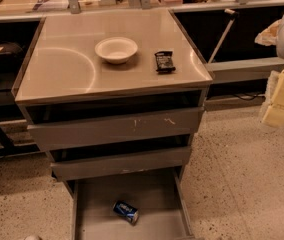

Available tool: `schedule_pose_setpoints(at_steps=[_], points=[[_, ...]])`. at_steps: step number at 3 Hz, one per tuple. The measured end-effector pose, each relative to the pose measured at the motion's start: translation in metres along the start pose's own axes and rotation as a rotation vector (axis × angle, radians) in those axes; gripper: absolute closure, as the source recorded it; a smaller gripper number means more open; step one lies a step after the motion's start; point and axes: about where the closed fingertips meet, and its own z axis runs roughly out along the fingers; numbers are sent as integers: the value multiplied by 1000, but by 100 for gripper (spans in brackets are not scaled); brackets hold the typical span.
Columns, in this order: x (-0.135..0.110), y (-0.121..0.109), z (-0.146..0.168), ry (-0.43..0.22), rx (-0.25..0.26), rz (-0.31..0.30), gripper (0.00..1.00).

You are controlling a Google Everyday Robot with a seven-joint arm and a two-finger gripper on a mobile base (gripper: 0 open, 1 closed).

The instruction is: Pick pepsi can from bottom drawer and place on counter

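The pepsi can (pixel 126 211), blue with silver ends, lies on its side on the floor of the open bottom drawer (pixel 152 196), near the drawer's middle. The beige-grey counter (pixel 77 71) tops the cabinet above it. My gripper (pixel 281 100) is at the right edge of the view, higher than the counter top. It is well to the right of the cabinet and far from the can, and it holds nothing that I can see.
A white bowl (pixel 116 49) and a black snack packet (pixel 164 61) sit on the counter. Two upper drawers (pixel 114 128) stick out partly above the bottom drawer. A long tan shelf (pixel 42 4) with metal posts runs behind. Speckled floor lies to the right.
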Motion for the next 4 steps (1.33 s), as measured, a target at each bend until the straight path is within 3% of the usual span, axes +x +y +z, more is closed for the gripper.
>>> schedule_pose_setpoints(at_steps=[1, 2, 3, 4], points=[[0, 0, 0, 0, 0, 0, 0], [-13, 2, 30, 25, 23, -31, 0], [-38, 12, 97, 59, 49, -84, 0], [-52, 26, 185, 89, 28, -113, 0]])
